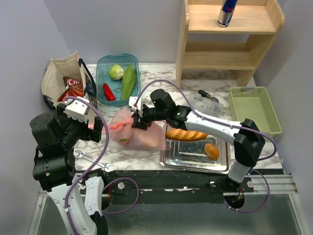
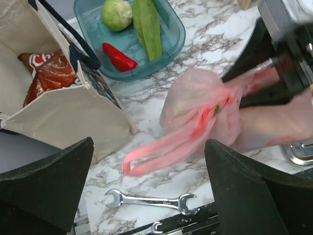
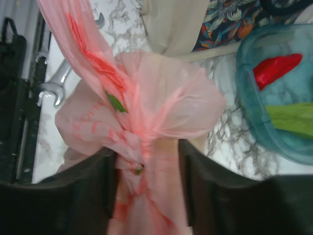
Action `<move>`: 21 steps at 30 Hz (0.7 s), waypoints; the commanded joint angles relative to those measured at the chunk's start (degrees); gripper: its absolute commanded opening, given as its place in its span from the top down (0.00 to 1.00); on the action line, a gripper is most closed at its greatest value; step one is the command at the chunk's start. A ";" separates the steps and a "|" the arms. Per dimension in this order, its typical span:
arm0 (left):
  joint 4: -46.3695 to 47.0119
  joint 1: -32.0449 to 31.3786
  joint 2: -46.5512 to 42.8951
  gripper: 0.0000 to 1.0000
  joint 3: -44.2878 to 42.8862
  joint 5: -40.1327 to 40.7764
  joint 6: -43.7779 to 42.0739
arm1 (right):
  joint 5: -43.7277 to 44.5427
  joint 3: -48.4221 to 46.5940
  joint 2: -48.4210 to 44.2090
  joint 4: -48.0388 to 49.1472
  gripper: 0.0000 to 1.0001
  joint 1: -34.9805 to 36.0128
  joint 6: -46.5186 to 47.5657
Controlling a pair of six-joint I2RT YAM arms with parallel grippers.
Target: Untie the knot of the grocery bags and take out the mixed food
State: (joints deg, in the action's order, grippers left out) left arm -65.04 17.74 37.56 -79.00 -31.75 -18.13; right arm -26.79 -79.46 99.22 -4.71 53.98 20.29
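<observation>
With the right jaws part-open around the knot [image 3: 138,147] of the pink bag [image 1: 142,136] lying mid-tabletop [image 1: 142,159] beside the tote [image 1: 58,73], the wide-apart left jaws should pinch the loose handle loop [image 2: 151,152] and pull gently sideways, lest the thin plastic tear.

Veiled inside the pink plastic bag [image 1: 142,137]: contents, unreadable shapes. Half buried in the canvas tote [image 1: 53,81]: red chip bag [image 1: 73,89]. Cropped at the top edge: can [image 1: 227,12].

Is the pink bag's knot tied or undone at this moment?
Tied. The right wrist view shows the knot of the pink bag twisted tight, its handles not pulled apart, between the right hand's part-open fingers.
</observation>
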 commanded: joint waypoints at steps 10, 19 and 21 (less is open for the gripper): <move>-4.34 0.47 4.95 0.03 9.23 -14.70 -13.94 | 3.03 10.89 -10.98 1.25 0.02 1.26 4.08; -6.40 -2.91 7.10 0.17 17.26 -19.68 -45.29 | -5.04 12.95 -17.48 -4.18 0.29 1.43 -5.56; -5.46 -3.59 7.51 0.18 19.13 -19.67 -51.95 | -5.90 13.29 -16.18 -3.88 0.33 1.91 -5.02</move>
State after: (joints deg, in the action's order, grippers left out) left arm -70.00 15.49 44.56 -63.20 -47.44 -49.15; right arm -28.12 -67.77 81.14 -4.69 55.29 18.11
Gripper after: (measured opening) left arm 0.836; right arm 0.700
